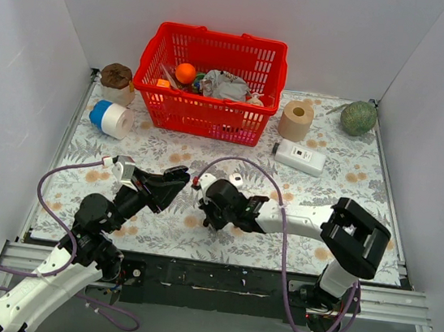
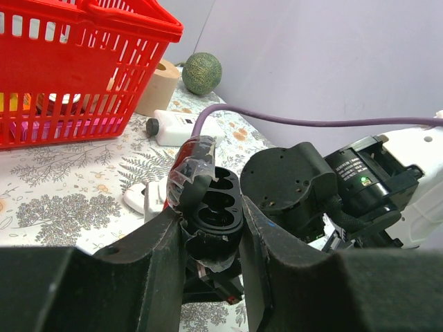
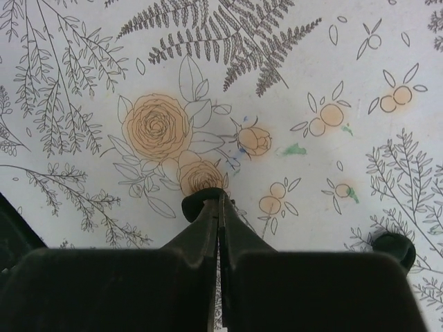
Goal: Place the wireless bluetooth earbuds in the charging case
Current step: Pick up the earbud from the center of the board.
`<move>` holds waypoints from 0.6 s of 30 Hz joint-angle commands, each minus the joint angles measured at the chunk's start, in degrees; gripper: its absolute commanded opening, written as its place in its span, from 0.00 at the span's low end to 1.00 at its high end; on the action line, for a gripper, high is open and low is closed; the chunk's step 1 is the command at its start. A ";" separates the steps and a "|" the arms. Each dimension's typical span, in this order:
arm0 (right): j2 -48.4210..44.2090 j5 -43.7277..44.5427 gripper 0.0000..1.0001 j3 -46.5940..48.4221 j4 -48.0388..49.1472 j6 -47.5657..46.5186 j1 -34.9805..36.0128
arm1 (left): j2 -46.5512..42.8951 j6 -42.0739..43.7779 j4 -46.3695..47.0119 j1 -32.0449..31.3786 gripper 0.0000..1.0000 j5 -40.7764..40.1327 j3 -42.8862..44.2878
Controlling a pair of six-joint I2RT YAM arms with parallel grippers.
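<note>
My left gripper (image 2: 211,228) is shut on the black charging case (image 2: 216,204), gripping its sides. The case is held above the table with its two dark wells facing up and its taped lid (image 2: 194,162) tipped back. In the top view the case (image 1: 178,178) hangs just left of my right gripper (image 1: 211,218), which points down at the flowered cloth. In the right wrist view its jaws are pressed together, and a tiny glossy black earbud (image 3: 196,205) lies at the very tips of my right gripper (image 3: 220,197). A second small dark rounded thing (image 3: 395,247) lies on the cloth to the right.
A red basket (image 1: 205,106) full of odds and ends stands at the back. Near it are a paper roll (image 1: 296,120), a white device (image 1: 301,157), a green ball (image 1: 358,117), a blue and white tape roll (image 1: 112,119) and a brown lump (image 1: 116,76). A white oval thing (image 2: 136,198) lies beyond the case.
</note>
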 commanded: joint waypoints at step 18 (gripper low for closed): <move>-7.24 24.62 0.01 -2.69 -7.75 39.64 -0.72 | 0.37 -0.09 -0.37 -0.11 0.00 -0.83 0.85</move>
